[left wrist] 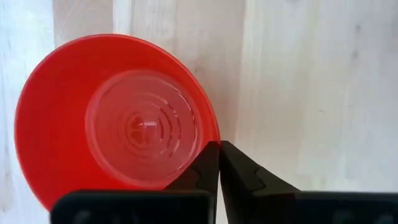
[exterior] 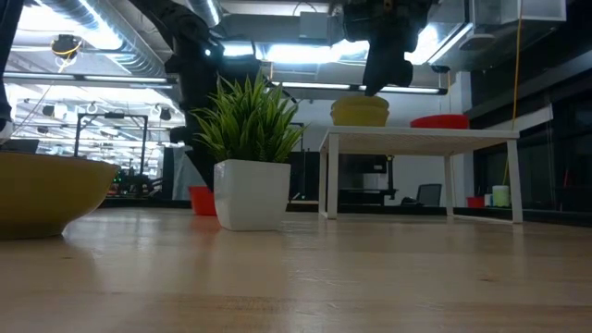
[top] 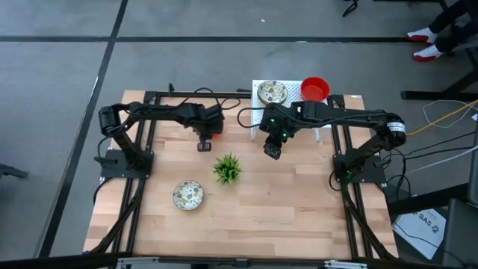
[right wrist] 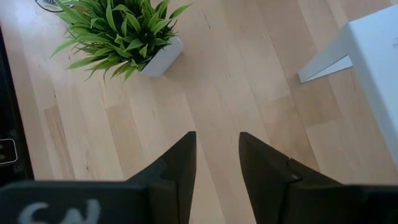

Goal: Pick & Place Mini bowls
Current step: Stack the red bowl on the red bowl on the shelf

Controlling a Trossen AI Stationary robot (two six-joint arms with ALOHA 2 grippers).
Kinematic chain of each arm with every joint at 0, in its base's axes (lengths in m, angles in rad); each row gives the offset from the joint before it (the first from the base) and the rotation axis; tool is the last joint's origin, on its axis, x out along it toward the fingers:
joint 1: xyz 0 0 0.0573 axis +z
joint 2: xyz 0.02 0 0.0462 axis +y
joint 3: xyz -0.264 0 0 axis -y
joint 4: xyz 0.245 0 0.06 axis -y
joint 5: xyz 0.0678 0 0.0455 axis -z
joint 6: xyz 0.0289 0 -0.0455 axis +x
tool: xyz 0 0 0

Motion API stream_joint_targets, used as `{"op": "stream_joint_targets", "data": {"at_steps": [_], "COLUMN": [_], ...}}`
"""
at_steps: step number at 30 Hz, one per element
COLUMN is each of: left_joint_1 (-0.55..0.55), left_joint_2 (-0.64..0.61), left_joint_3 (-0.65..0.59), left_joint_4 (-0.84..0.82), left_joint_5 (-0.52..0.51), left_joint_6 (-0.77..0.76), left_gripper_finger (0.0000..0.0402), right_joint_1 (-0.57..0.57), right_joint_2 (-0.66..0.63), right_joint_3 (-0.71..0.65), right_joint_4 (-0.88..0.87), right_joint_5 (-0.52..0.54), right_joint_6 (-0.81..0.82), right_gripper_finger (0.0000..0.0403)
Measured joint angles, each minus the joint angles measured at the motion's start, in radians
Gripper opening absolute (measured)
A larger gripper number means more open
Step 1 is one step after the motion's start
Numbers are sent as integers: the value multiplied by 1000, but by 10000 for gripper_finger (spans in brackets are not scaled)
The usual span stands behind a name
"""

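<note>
Even, bright overhead lighting; shadows soft.
Ceiling strip lights [exterior: 277,51] glare in the low view; the near speckled bowl [exterior: 46,190] is blurred.

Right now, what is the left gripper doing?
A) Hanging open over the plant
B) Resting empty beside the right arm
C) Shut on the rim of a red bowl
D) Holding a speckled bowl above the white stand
C: in the left wrist view the left gripper has its fingers pinched together on the rim of the red bowl.
</note>
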Motion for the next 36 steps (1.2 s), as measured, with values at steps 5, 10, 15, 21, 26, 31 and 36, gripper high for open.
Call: {"op": "stream_joint_targets", "data": {"at_steps": [5, 10, 15, 21, 26, 31, 36], "left_joint_1": [0, 0, 7, 25, 25, -12, -56], "left_joint_2": [-70, -195, -321, -444, -499, -510, -505], "left_joint_3": [0, 0, 0, 0, 0, 0, 25], "left_joint_4": [-37, -52, -72, -101, -99, -99, -95], "left_joint_5": [63, 142, 240, 356, 354, 345, 345], "left_joint_6": [-2, -9, -37, -76, -122, -126, -139], "left_gripper_finger": [3, 2, 2, 2, 2, 2, 2], "right_joint_1": [0, 0, 0, 0, 0, 0, 0], "right_joint_2": [0, 0, 0, 0, 0, 12, 68], "right_joint_3": [0, 0, 0, 0, 0, 0, 0], "right_joint_4": [3, 39, 128, 337, 524, 615, 654], "right_joint_5": [0, 0, 0, 0, -1, -1, -38], "right_joint_6": [-3, -8, -56, -194, -374, -446, -446], "right_gripper_finger": [121, 121, 121, 121, 122, 141, 192]}}
